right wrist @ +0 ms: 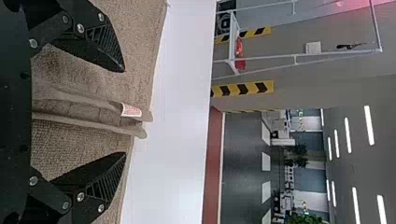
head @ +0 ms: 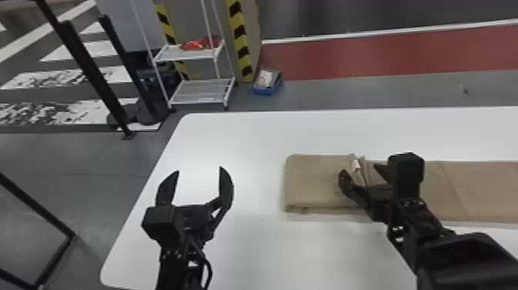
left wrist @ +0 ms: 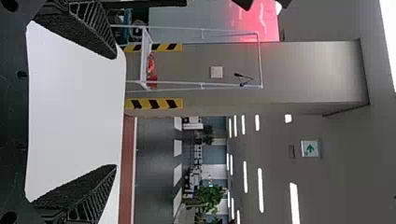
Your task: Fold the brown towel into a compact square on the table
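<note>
A grey floor (head: pixel 58 162) crossed by a red band (head: pixel 385 54) extends beyond a large white worktop (head: pixel 246 135) with rounded corners. Past the worktop's far left corner stands a white two-shelf rack (head: pixel 200 92), close to yellow-and-black warning stripes (head: pixel 239 36).

The brown towel (head: pixel 320 181) lies flat on the worktop as a long folded band, roughly parallel to the far edge and set in from it. Its left end is well apart from the worktop's left edge; the band runs out of the head view on the right.

Two black arms reach over the worktop. The left claw (head: pixel 199 169) is near the worktop's left edge, released, its two fingers spread wide. The right claw (head: pixel 359 169) is over the towel, toward the towel's left end, also released. Its fingers stand apart on either side of a narrow raised fold (head: pixel 362 175); in the right wrist view there is a gap between each finger and that fold.

Smaller things: a blue box (head: pixel 266 91) sits on the floor beside the rack, a red item (head: pixel 194 44) rests on the rack's upper shelf, and a small white label (right wrist: pixel 131 110) with red print is on the raised fold.
</note>
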{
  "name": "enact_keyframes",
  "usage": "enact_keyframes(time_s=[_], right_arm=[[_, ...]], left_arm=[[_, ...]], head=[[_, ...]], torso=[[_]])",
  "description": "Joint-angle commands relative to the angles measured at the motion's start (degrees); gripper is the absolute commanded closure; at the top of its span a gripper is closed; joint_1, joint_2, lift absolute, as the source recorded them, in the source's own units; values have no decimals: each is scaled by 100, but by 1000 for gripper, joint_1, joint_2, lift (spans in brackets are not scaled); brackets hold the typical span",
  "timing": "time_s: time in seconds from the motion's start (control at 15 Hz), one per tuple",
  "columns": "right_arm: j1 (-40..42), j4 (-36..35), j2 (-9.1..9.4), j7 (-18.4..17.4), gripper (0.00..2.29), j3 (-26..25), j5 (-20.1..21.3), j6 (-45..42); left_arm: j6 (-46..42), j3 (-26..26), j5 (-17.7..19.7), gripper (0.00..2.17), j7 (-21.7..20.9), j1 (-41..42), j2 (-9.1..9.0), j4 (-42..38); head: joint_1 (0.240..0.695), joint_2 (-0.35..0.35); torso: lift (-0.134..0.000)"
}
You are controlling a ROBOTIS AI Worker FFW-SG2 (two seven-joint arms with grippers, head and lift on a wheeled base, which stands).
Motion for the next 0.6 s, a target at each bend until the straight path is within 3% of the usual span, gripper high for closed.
enact_keyframes(time_s=[0.0, 0.53], right_arm=[[-127, 180, 9, -3, 468, 85, 47, -2], [-197, 224, 9, -170, 508, 190, 206, 68]], left_arm=[[0, 27, 14, 39, -11, 1, 9, 67], [18, 53, 49, 39, -46, -34, 9, 76]], head=[[695, 238], [695, 251]], torso=[[-118], [-118]])
